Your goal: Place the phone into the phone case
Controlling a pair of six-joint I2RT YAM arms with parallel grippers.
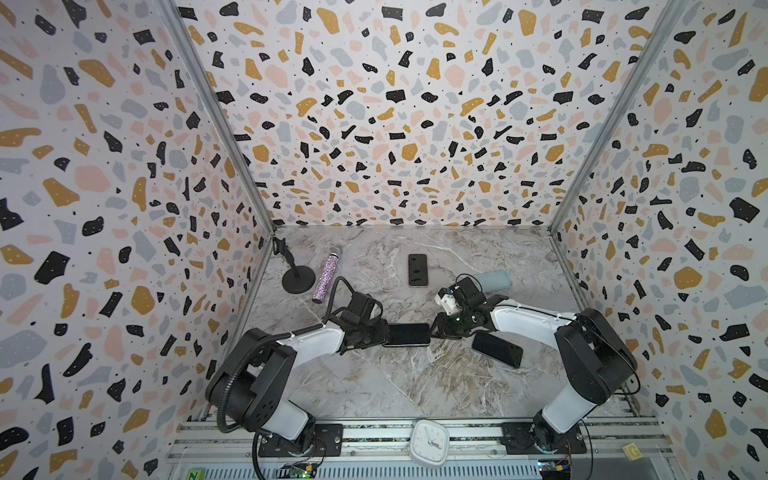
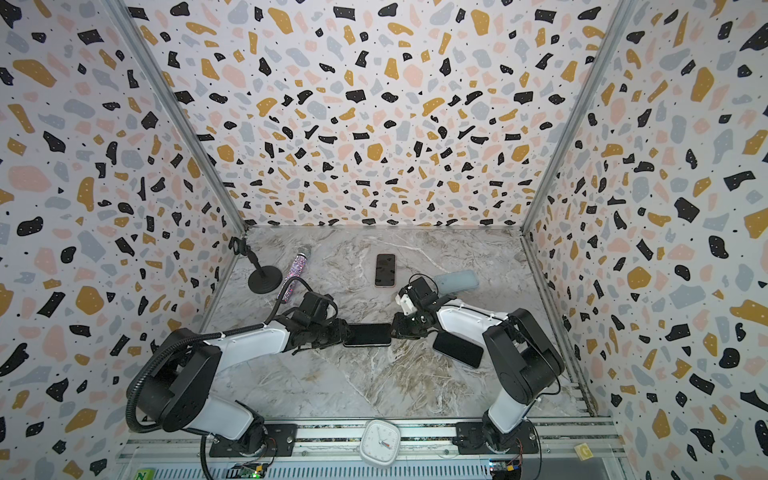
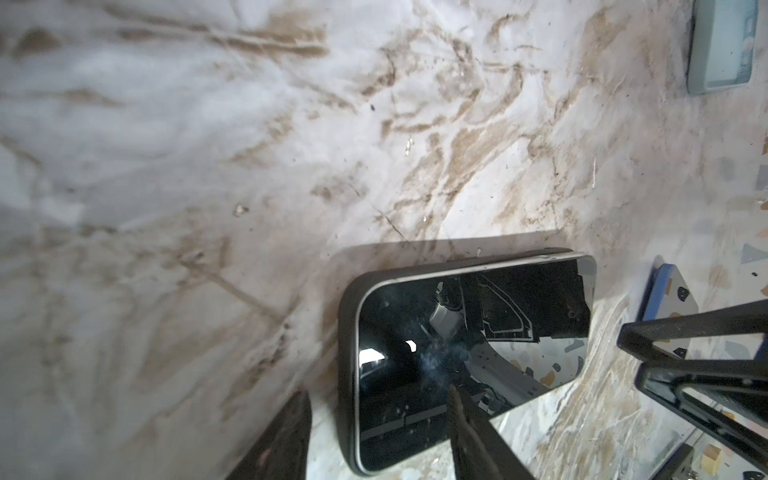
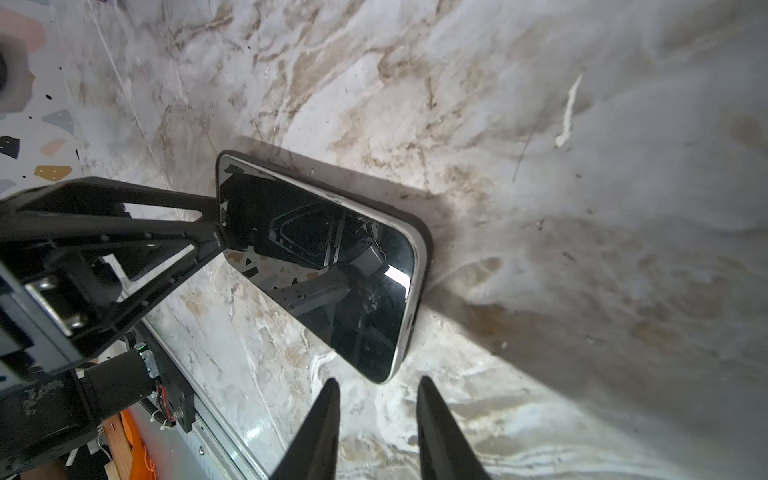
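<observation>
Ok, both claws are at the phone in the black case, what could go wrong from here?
The phone looks not fully seated in its black case; a push from the left claw might slide both across the table instead. The right claw is open just short of the phone's corner, so closing could miss. The right arm may sweep the spare phone beside it.
</observation>
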